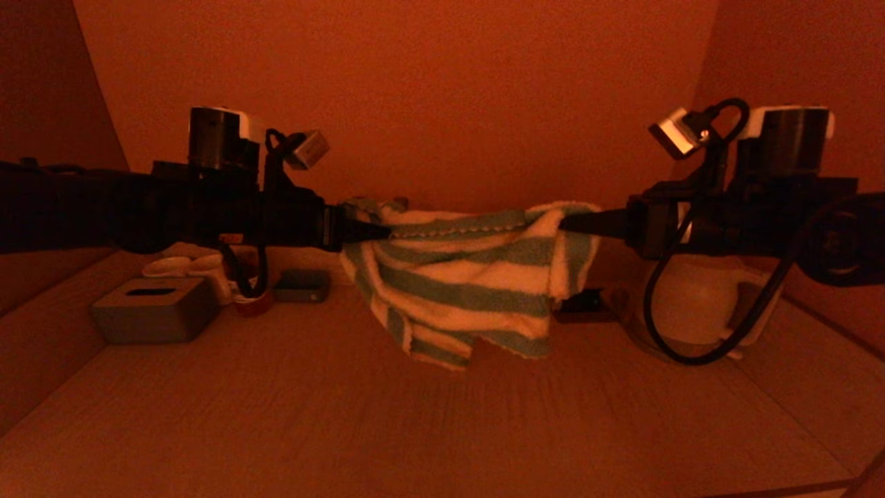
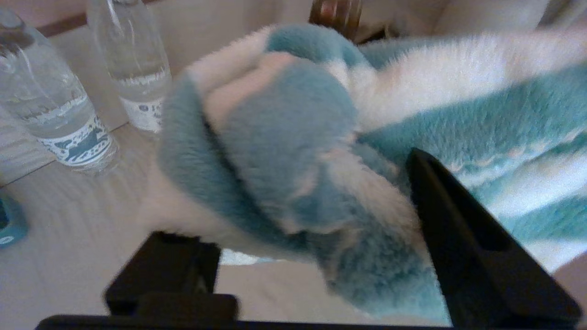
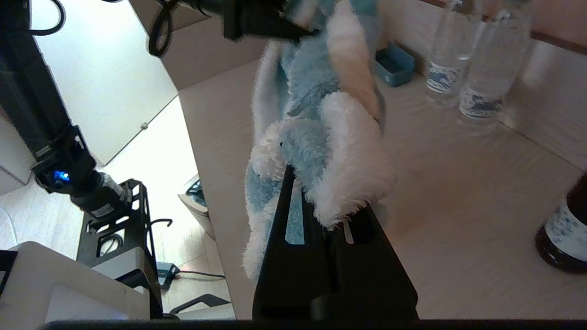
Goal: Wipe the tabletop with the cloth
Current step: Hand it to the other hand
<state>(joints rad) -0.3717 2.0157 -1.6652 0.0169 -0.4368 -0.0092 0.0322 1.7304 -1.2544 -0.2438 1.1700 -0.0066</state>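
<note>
Pale wood-grain tabletop (image 1: 442, 429), fluffy green-and-white striped cloth (image 1: 470, 283) draped above

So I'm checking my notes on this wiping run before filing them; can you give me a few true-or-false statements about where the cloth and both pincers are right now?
1. The cloth hangs in the air between both arms, above the tabletop. True.
2. The right pincer is shut on the cloth. True.
3. The left pincer is clamped tight on the cloth. False: its fingers stand apart, cloth lying between them.
4. The cloth lies flat on the tabletop. False: it hangs bunched.
5. Clear bottles stand on the tabletop. True.
</note>
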